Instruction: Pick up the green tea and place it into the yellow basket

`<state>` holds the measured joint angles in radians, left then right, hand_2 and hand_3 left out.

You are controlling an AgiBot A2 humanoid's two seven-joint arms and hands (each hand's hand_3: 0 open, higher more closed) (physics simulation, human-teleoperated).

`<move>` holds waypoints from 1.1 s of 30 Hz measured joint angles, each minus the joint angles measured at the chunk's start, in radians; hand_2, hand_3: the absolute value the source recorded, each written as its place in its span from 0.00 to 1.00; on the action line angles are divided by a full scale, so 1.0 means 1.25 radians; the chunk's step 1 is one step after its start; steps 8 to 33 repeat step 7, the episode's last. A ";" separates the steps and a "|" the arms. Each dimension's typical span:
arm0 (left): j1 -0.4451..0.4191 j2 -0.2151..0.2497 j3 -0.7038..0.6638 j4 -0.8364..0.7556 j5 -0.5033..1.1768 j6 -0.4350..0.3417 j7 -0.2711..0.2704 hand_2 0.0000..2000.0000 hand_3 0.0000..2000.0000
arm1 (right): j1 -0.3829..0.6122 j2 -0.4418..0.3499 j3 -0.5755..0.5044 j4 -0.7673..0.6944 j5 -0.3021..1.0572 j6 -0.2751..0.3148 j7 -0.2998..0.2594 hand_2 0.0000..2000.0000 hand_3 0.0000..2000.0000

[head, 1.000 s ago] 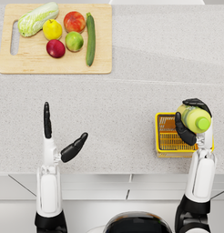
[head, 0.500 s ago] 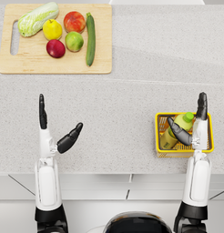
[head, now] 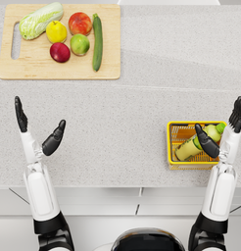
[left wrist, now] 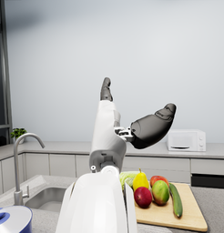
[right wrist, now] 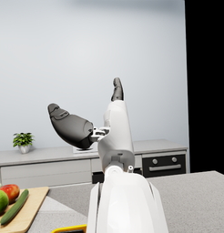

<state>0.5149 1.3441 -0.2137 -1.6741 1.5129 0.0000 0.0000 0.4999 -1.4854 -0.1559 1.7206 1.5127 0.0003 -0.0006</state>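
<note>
Head view: my right hand (head: 225, 131) is spread and empty above the yellow basket (head: 170, 145), where the green tea (head: 197, 142) lies tilted; my left hand (head: 38, 130) is spread too, far left.

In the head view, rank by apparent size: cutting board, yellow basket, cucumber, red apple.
Largest to smallest:
1. cutting board
2. yellow basket
3. cucumber, long but thin
4. red apple
All lie on one counter, so nearness hardly skews this.

green tea (head: 190, 147): yellow-green bottle (green cap), lying tilted | inside yellow basket (head: 170, 145) on counter
</note>
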 measured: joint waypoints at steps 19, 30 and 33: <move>-0.006 0.002 -0.004 0.004 0.000 0.000 0.000 0.00 0.00 | -0.003 0.000 0.000 -0.006 0.000 0.000 0.000 0.00 0.00; -0.006 0.002 -0.004 0.004 0.000 0.000 0.000 0.00 0.00 | -0.003 0.000 0.000 -0.006 0.000 0.000 0.000 0.00 0.00; -0.006 0.002 -0.004 0.004 0.000 0.000 0.000 0.00 0.00 | -0.003 0.000 0.000 -0.006 0.000 0.000 0.000 0.00 0.00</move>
